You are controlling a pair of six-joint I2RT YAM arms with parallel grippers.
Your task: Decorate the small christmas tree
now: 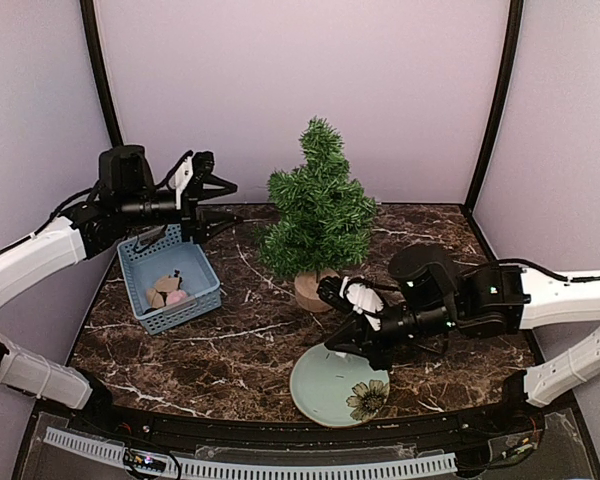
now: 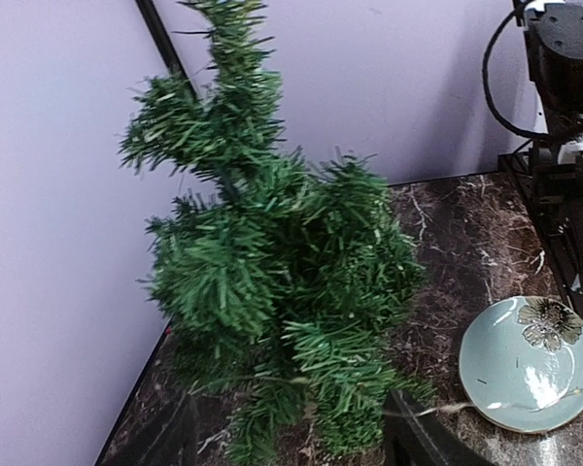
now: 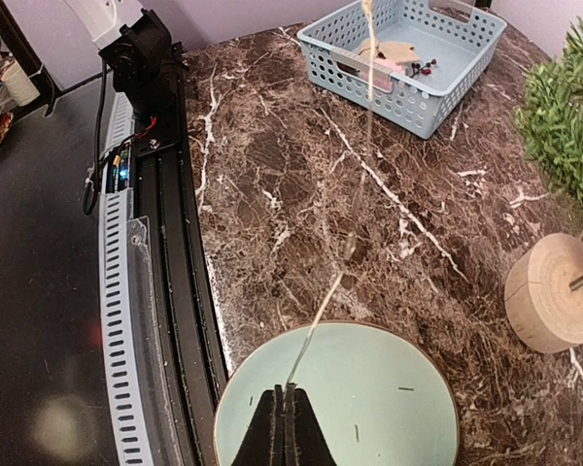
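Note:
The small christmas tree (image 1: 320, 210) stands mid-table on its light-wood stump (image 1: 313, 290), with no ornaments showing on it. It fills the left wrist view (image 2: 272, 282). Its stump shows in the right wrist view (image 3: 554, 291). My left gripper (image 1: 225, 208) is open, held high to the left of the tree and above the blue basket (image 1: 145, 255). Its fingers (image 2: 423, 442) point toward the tree. My right gripper (image 3: 289, 388) is shut on a thin pale string (image 3: 360, 223) above the pale green plate (image 3: 389, 408). The string runs slack toward the basket side.
The blue basket (image 3: 398, 102) holds wood-coloured and pink ornaments (image 1: 168, 290). The plate (image 1: 325, 395), with a flower motif, lies at the near edge and also shows in the left wrist view (image 2: 525, 374). Purple walls close in the back and the sides.

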